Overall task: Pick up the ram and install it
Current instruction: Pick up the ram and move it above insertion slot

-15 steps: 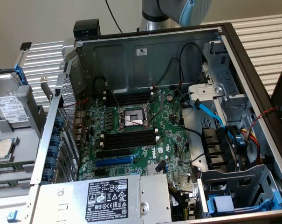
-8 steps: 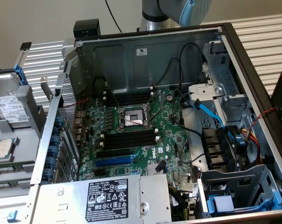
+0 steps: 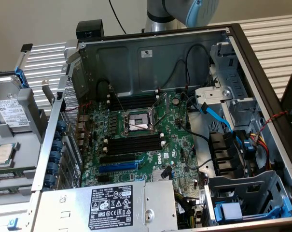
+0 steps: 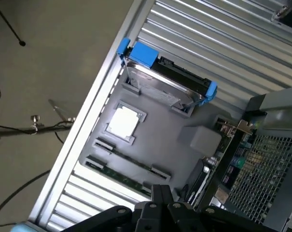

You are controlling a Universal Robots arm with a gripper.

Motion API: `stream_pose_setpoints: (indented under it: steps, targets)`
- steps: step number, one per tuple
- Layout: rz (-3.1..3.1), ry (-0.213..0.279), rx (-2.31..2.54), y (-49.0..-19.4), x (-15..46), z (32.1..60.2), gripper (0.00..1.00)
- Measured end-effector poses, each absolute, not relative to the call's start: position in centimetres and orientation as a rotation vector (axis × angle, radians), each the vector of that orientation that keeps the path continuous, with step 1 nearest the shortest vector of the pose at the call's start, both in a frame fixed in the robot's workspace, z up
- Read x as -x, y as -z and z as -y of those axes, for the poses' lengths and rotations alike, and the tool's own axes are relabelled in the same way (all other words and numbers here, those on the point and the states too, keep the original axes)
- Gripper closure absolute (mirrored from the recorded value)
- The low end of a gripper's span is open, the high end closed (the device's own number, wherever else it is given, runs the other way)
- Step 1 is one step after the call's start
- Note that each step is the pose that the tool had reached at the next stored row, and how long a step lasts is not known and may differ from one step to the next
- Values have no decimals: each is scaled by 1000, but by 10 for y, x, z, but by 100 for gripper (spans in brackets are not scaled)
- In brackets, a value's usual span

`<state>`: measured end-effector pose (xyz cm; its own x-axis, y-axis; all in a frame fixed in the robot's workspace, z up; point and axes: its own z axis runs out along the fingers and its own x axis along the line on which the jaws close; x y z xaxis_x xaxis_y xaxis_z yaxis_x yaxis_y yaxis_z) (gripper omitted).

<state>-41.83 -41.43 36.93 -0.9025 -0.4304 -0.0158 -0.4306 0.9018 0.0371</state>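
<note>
In the wrist view the ram point(image 4: 120, 177), a long thin green stick, lies in a groove of a grey holder tray point(image 4: 170, 140) outside the computer case. A second, darker groove point(image 4: 131, 157) runs parallel beside it. My gripper point(image 4: 160, 189) hangs above the tray close to one end of the ram, its dark fingers point(image 4: 158, 195) pressed together with nothing between them. In the exterior view the open case shows the green motherboard point(image 3: 177, 154) with two banks of black memory slots point(image 3: 133, 143), point(image 3: 132, 101), all bare. Part of my arm point(image 3: 184, 12) rises behind the case.
The tray also carries a hard drive in a blue caddy point(image 4: 165, 79) point(image 3: 10, 113) and a square processor chip point(image 4: 123, 122) point(image 3: 2, 153). Inside the case are the processor socket point(image 3: 136, 122), a blue expansion slot point(image 3: 118, 167), loose cables point(image 3: 215, 116), drive bays point(image 3: 237, 212) and a power supply point(image 3: 112, 205).
</note>
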Motion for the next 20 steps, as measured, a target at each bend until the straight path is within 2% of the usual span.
stream_pose_setpoints:
  steps: [20]
  targets:
    - [-2888,-63,1232,-363,418,414,89]
